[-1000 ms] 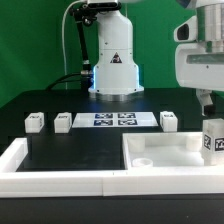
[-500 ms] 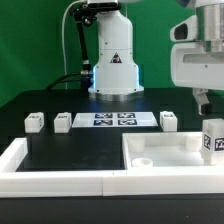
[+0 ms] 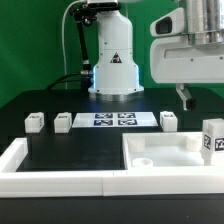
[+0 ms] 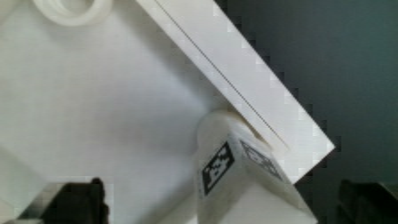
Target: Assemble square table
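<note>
White arm's wrist housing and its dark two-finger gripper [image 3: 184, 98] have slid toward the exterior view's left (maybe slightly higher too). Earlier, the one dark finger in view hung right above the small white tagged block leg [image 3: 213, 140], which stands at the exterior view's right end of the large white plastic square slab [image 3: 160, 158]. Now that finger sits off to the leg's left, above the slab's back rim, with a clear gap to the leg. More of the wrist housing is in frame than before.
</note>
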`<state>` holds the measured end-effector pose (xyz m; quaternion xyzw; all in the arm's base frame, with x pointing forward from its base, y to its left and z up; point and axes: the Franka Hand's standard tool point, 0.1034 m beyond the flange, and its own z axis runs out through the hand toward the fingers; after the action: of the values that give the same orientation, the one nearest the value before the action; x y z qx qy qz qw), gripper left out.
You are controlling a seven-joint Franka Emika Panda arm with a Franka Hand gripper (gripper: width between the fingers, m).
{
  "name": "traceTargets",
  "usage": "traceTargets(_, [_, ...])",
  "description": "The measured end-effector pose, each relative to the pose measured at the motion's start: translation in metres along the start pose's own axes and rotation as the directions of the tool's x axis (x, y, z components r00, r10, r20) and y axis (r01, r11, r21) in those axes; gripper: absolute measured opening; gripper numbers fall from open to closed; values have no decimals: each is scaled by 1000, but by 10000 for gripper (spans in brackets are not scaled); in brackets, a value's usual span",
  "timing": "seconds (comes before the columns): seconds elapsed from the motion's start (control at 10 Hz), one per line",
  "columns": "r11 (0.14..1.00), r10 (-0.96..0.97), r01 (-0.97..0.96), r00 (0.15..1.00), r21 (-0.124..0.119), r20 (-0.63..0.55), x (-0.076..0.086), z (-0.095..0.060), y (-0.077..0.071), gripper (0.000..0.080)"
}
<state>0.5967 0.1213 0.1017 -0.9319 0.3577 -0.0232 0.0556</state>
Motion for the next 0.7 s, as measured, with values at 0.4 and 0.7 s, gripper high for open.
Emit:
traceTargets(0.4, [914,-405,406,912,4,-57,-1,2,21,649])
traceTargets(0.7, [862,-505,506,858,-6,-92,-4,2,33,649])
